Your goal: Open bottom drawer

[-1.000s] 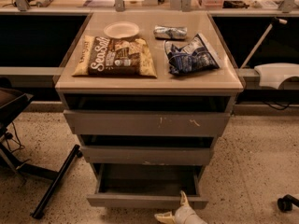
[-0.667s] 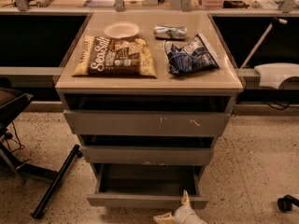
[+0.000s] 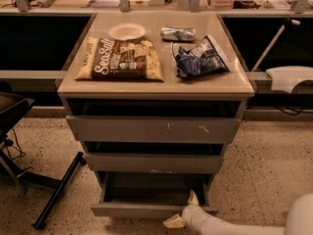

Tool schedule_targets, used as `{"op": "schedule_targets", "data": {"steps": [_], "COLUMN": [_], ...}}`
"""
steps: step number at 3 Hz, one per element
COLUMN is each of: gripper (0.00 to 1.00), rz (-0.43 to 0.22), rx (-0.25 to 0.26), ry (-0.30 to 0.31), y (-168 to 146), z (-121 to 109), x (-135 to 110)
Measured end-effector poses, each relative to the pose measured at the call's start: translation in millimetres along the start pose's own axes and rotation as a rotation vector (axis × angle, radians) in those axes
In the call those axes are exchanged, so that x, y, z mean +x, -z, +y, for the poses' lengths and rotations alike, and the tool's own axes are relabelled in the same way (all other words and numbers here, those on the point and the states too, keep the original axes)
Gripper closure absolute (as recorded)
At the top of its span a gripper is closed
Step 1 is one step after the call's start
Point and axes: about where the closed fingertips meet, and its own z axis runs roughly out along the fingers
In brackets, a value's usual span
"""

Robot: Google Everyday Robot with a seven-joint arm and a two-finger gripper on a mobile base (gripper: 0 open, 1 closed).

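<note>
At the front lip of the bottom drawer [image 3: 142, 210], your gripper [image 3: 183, 210] sits spread open, clamping nothing, so an upward pull could slip it off.

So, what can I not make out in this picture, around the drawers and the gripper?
Camera view:
- bottom drawer inside: deep shadow, contents unclear.
- middle drawer and top drawer insides: hidden in the dark gaps above their fronts.
- gripper, at the bottom drawer's front right: its arm is cut off at the lower right corner.
</note>
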Motion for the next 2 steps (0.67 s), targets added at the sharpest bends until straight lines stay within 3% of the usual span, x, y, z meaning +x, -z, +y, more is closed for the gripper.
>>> {"op": "schedule_targets", "data": {"steps": [1,2], "gripper": [0.00,0.00], "rz": [0.019,-0.031], "rx": [-0.047,-0.056], "ry": [0.012,-0.010], "y": [-20.1,-19.6], "z": [16.5,13.7], "x": [-13.9,-14.0]}}
